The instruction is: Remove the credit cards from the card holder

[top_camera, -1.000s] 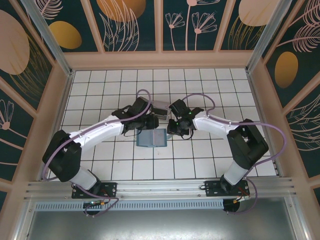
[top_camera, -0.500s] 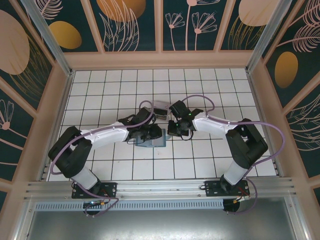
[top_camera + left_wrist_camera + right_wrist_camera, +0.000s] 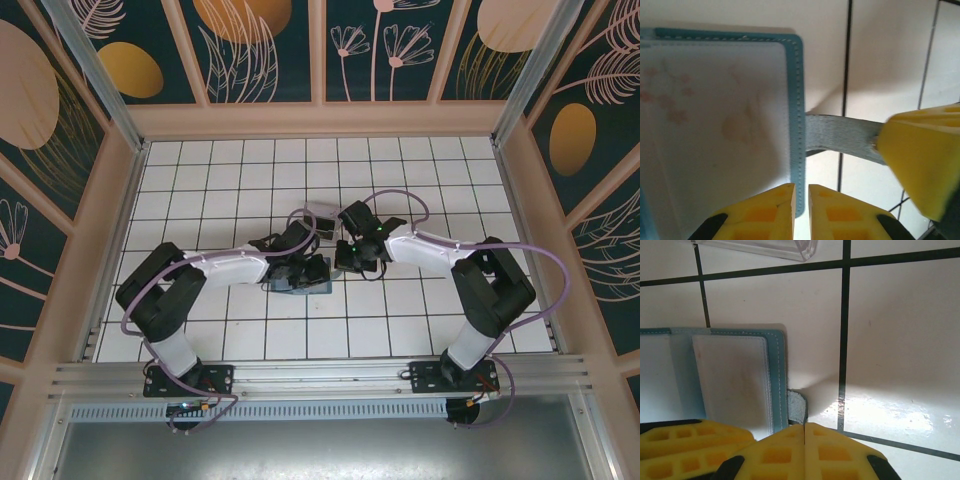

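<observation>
The teal card holder lies open at mid-table, mostly under my left gripper. In the left wrist view its pale inner pocket and stitched teal edge show, and the left gripper is slightly open over that edge. A grey strap sticks out from the holder's right side. My right gripper is shut on this strap, beside the holder; its yellow finger also shows in the left wrist view. The credit cards are hidden.
A clear plastic tray sits just behind the two grippers, its edge at the top of the right wrist view. White tiled floor spreads all round, ringed by the enclosure walls.
My left arm has reached to the right and come down over the card holder, covering most of it. The right gripper has stayed at the holder's right side.
</observation>
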Motion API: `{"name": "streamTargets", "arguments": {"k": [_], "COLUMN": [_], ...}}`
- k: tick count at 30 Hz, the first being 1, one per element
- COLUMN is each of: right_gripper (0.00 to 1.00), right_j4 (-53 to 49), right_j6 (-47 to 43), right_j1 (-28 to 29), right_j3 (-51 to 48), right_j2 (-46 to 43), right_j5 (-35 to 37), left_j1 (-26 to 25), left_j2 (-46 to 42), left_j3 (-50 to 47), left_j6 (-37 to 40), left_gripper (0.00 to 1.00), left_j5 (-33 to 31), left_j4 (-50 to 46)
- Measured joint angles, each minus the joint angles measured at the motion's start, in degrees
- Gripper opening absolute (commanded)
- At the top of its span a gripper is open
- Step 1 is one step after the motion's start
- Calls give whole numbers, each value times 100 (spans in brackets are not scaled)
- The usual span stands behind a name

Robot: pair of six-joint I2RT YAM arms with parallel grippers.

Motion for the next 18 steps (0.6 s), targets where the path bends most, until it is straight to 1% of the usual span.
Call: {"name": "streamTargets", "arguments": {"k": [8,18], "right_gripper": [1,1], "right_j4": [-2,-2], "right_j6": [0,0], "right_j1": [0,0], "right_j3": [0,0], "right_j2": [0,0], "right_j5": [2,2], "left_j1": [-9,-70], "left_j2": [216,245], "left_j3": [136,535], "left_j6": [11,348], "left_gripper": [23,30], "left_j5": [-92,-702], "left_j4": [-57,-933]}}
